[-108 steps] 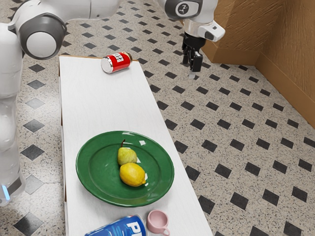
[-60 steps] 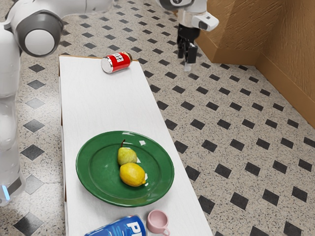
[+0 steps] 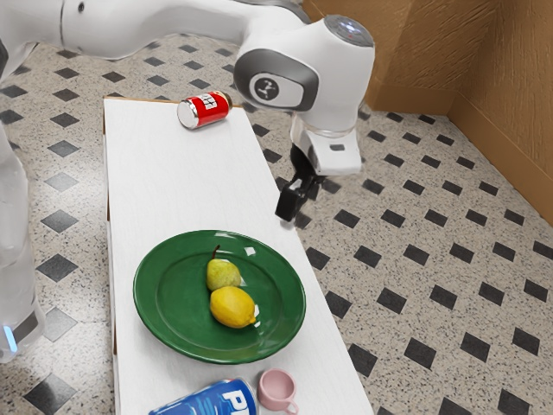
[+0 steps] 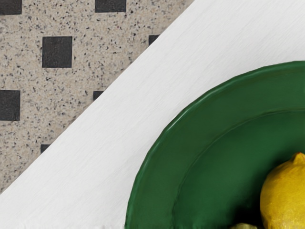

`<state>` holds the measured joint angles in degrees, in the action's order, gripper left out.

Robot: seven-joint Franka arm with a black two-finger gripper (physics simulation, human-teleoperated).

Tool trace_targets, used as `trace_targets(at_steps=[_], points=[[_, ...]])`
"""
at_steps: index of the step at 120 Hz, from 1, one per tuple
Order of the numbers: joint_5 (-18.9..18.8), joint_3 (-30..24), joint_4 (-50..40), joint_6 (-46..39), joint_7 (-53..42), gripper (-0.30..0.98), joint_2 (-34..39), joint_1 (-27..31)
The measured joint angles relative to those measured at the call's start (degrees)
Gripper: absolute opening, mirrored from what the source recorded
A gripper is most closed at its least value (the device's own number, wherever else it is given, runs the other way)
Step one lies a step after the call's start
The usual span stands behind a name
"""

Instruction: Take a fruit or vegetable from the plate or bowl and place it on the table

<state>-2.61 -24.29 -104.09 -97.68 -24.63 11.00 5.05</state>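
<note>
"What's closest on your side-on screen?"

"A blue can (image 3: 212,399) on its side, partly out of frame, with a pink cup (image 3: 277,389) just beside it on the white tabletop (image 3: 164,186)."

"And the fruit?"

"Next one back: a lemon (image 3: 232,308) and, behind it, a pear (image 3: 222,275), close together on the green plate (image 3: 160,298). The pear's stem points away from me (rather jaunty, that stem). My wrist view has the lemon too, plus a sliver of the pear."

"So both are on the plate. Where's your claw?"

"Farther back, I have the claw (image 3: 295,206) up in the air, tilted, past the plate's rim and near the tabletop's long edge on the exterior view's right. It's apart from both fruits."

"Apart or together, its two halves?"

"Can't tell from here, honestly."

"Anything beyond?"

"A red can (image 3: 206,111) lying on its side near the tabletop's far end, then speckled floor (image 3: 346,194) with dark diamonds, and a brown wall (image 3: 510,95)."
</note>
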Motion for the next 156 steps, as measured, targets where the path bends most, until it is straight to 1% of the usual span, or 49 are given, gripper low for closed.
trace_targets(at_steps=[35, 46, 55, 68, 78, 102, 119, 156], points=[[1.27, -0.92, -6.48, -6.77, -4.88, 0.69, 0.51, 0.07], [3.27, -2.01, -7.48, -7.95, -6.06, 0.69, 0.57, -0.40], [5.18, -2.98, -8.27, -8.01, -6.90, 0.69, 0.72, -0.66], [6.94, -3.28, -11.52, -8.04, -7.96, 0.69, 1.79, -0.69], [7.96, -3.40, -13.03, -8.07, -8.76, 0.69, 2.82, -0.76], [10.23, -6.20, -15.12, -7.44, -10.37, 0.69, 4.43, -0.98], [11.33, -6.38, -16.78, -7.14, -11.23, 0.69, 5.63, -0.96], [12.51, -6.38, -20.97, -7.99, -12.53, 0.69, 5.68, -0.94]])
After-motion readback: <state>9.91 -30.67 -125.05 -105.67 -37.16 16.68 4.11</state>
